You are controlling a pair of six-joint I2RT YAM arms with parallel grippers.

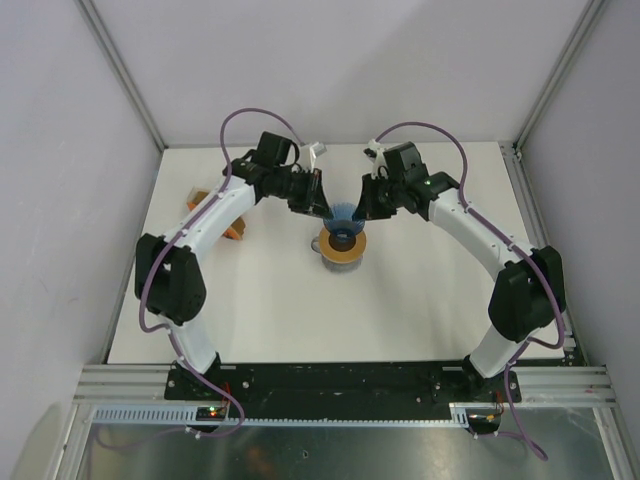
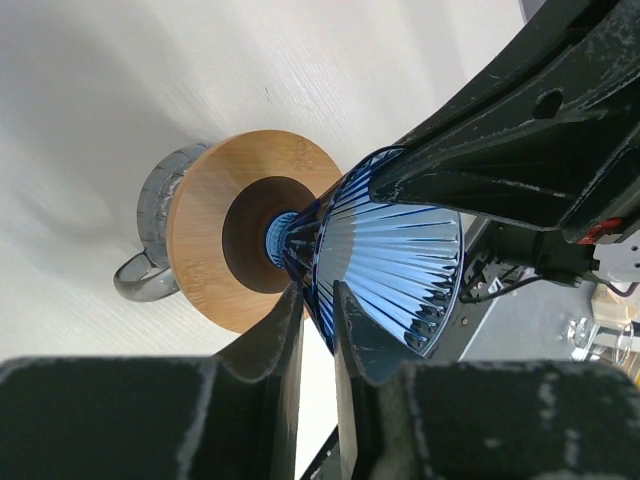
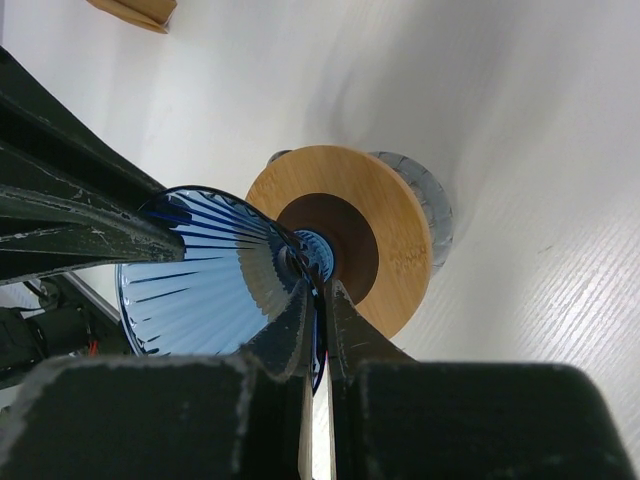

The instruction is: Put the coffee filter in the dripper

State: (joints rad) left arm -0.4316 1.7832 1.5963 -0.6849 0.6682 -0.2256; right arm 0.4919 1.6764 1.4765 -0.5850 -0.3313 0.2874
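The translucent blue ribbed dripper (image 1: pixel 343 214) has its narrow end at the dark hole of a flat wooden ring (image 1: pixel 342 250) that lies on a grey handled mug (image 1: pixel 322 247). My left gripper (image 1: pixel 318 206) is shut on the dripper's wall from the left, with one finger inside and one outside (image 2: pixel 318 300). My right gripper (image 1: pixel 368 208) is shut on the opposite wall in the same way (image 3: pixel 322 295). The dripper (image 2: pixel 395 255) (image 3: pixel 195 290) is empty inside. The coffee filter does not show in any view.
An orange box-like holder (image 1: pixel 232 228) stands at the left of the white table, partly behind my left arm; a corner of it shows in the right wrist view (image 3: pixel 135 10). Metal rails (image 1: pixel 340 380) run along the near edge, and walls close the table's sides.
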